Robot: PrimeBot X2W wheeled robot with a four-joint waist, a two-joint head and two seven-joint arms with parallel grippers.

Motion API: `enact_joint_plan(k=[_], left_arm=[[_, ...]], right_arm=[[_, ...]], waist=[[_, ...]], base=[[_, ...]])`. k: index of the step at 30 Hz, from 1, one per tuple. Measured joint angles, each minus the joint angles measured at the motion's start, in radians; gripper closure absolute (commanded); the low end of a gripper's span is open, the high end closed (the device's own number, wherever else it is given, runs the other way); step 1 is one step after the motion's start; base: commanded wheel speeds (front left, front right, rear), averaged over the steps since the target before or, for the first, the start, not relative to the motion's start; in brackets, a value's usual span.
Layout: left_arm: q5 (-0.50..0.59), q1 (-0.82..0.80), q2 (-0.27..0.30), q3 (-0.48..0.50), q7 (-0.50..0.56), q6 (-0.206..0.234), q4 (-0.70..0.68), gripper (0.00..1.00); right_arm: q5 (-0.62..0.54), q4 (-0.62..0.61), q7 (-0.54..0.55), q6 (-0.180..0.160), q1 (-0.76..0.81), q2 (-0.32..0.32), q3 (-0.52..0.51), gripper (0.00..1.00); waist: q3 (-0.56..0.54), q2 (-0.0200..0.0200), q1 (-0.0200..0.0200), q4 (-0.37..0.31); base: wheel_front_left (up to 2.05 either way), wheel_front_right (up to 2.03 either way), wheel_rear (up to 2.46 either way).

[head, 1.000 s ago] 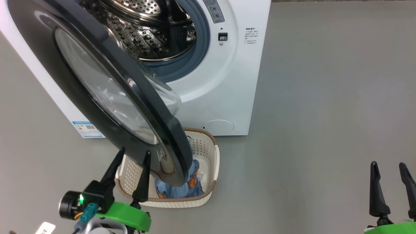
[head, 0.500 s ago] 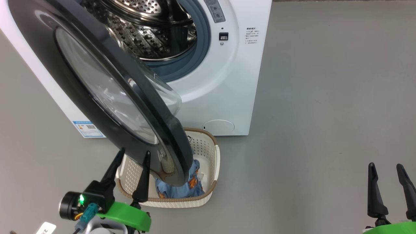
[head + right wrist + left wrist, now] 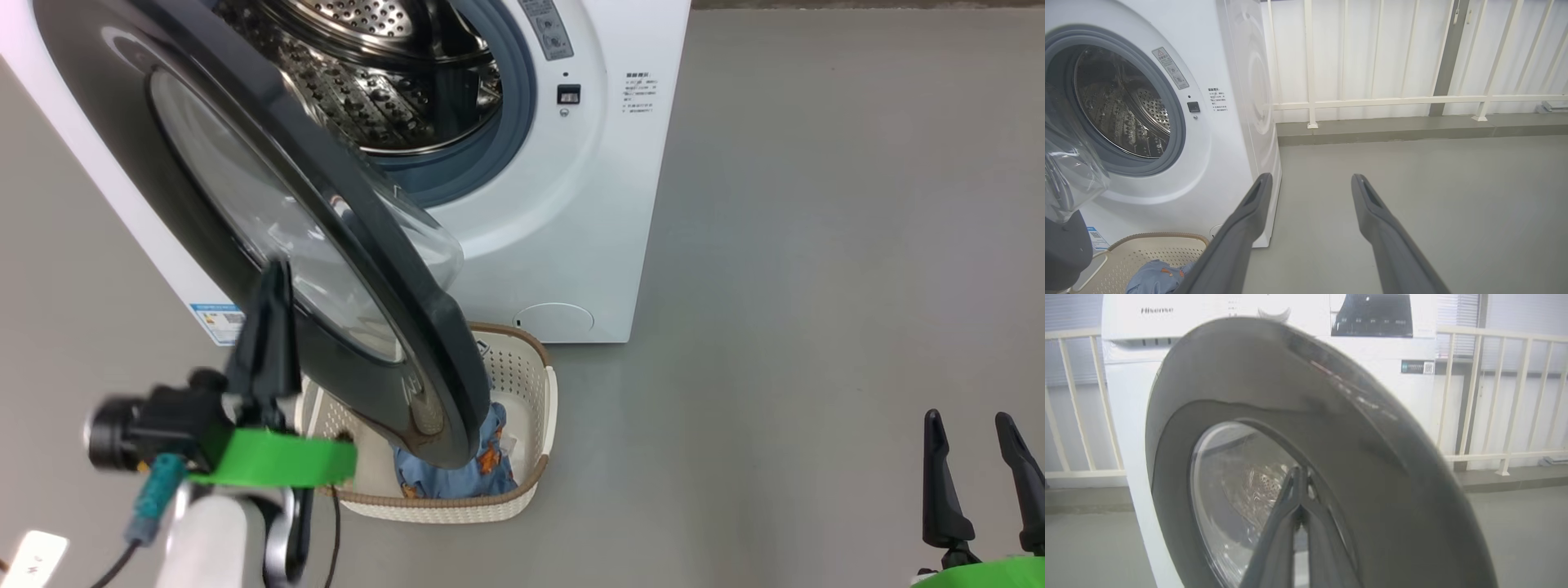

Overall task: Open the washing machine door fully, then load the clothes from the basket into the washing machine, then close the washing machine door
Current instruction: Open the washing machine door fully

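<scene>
Left claw [image 3: 275, 273] sits at the lower left of the head view, blurred, with its two dark fingers pressed together and nothing between them. They point up the frame, and their tips lie over the outer face of the washing machine door [image 3: 245, 188]. In the left wrist view the closed tips [image 3: 1299, 473] come in front of the door [image 3: 1331, 437], right where the clear glass meets the black rim. Whether they touch it cannot be told.

Right claw [image 3: 967, 420] stands at the lower right corner of the head view. Its fingers are spread wide and empty over the grey floor [image 3: 816, 245], well apart from everything else. The right wrist view shows the same spread fingers [image 3: 1310, 179] pointing past the washing machine [image 3: 1229, 143] toward a white railing [image 3: 1310, 61].

The door stands swung out from the washing machine [image 3: 571, 204] at an angle, leaving the steel drum [image 3: 384, 82] exposed at the top centre. Its lower edge hangs over the basket [image 3: 522, 376], which sits on the floor just in front of the machine, at lower centre. The clothes [image 3: 490, 457] lie inside the basket, partly hidden behind the door's rim. From the right wrist view they show at the bottom left [image 3: 1155, 277], within the basket [image 3: 1155, 241].
</scene>
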Motion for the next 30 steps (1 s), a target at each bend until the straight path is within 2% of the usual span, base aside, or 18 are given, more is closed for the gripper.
enact_joint_plan(k=[5,12,21,24,30], left_arm=[[-0.027,-0.027,0.000,-0.073,0.000,0.017,-0.175,1.00],[-0.124,-0.007,0.002,-0.256,0.039,0.024,-0.316,1.00],[-0.268,0.019,0.008,-0.475,0.079,0.029,-0.312,1.00],[-0.302,0.019,0.008,-0.513,0.079,0.030,-0.293,1.00],[-0.354,0.017,0.009,-0.540,0.066,0.065,-0.180,1.00]], right_arm=[[0.000,0.001,0.000,0.000,0.000,0.000,0.000,0.00],[0.000,0.008,0.002,0.000,0.000,0.000,0.002,0.00],[0.008,0.026,0.010,0.000,0.000,0.001,0.016,0.00],[0.008,0.030,0.010,0.000,0.000,0.001,0.016,0.00],[0.012,0.040,0.010,0.000,0.000,0.001,0.022,0.00]], waist=[[-0.003,0.0000,0.0000,-0.001],[-0.006,0.0000,-0.0001,-0.010],[-0.006,0.0000,0.0000,-0.039],[-0.006,0.0000,-0.0001,-0.050],[-0.003,0.0000,-0.0001,-0.078]], base=[[0.00,0.00,0.00],[0.00,0.00,0.00],[0.00,0.00,0.00],[0.00,0.00,0.00],[0.00,0.00,0.00]])
